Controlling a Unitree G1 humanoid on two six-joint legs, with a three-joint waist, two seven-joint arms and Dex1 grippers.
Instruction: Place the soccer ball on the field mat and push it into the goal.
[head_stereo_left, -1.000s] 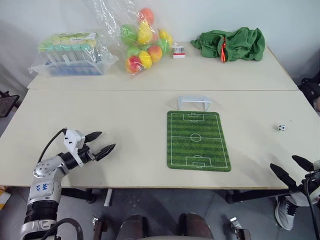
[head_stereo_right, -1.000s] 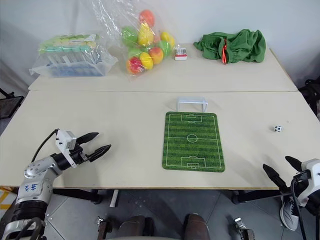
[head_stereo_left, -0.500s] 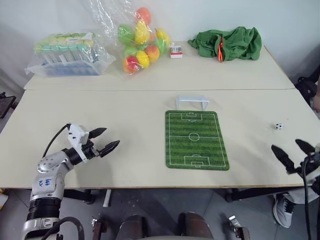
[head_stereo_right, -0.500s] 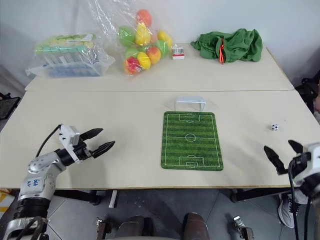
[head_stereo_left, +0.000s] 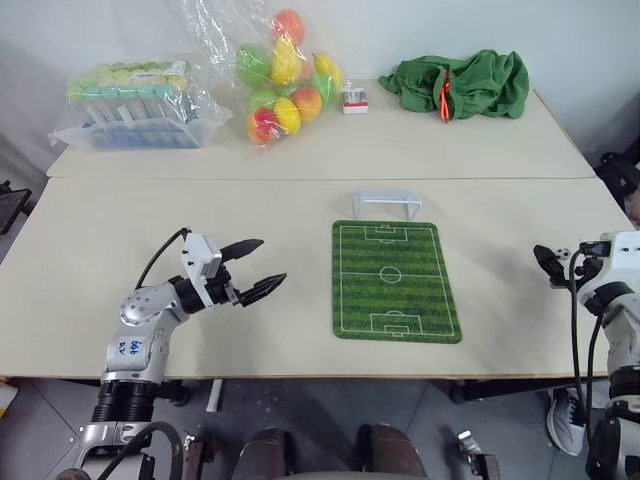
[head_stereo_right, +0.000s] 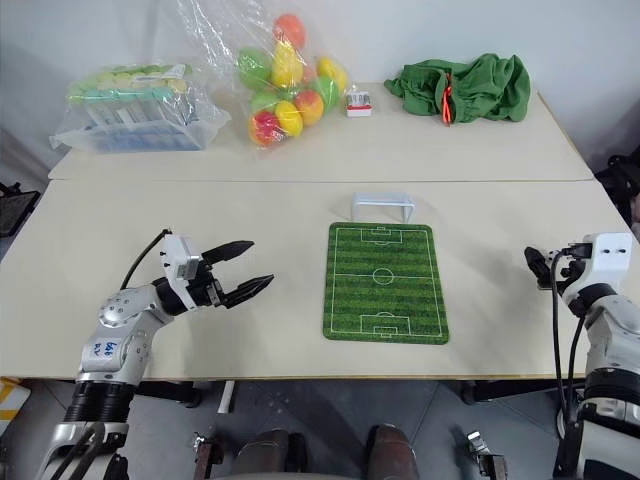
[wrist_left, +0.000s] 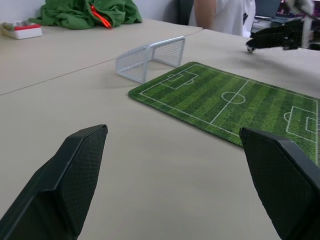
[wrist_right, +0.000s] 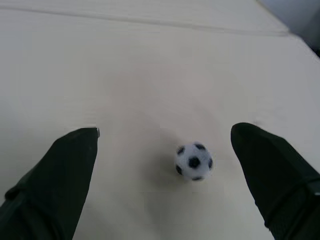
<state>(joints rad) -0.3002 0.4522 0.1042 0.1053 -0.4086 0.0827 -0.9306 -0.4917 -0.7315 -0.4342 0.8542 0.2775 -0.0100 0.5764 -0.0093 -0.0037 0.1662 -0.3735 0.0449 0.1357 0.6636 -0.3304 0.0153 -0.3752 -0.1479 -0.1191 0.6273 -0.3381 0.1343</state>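
Soccer ball (wrist_right: 194, 162) on bare table (head_stereo_left: 300, 215), between spread fingers of right gripper (wrist_right: 165, 150), untouched, well right of field mat (head_stereo_left: 394, 280). Goal (head_stereo_left: 388, 203) at mat's far end. Left gripper (head_stereo_left: 258, 268) fingers apart, left of mat.

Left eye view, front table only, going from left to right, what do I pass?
left gripper with open fingers → field mat, the white goal at its far end → right gripper at the soccer ball.
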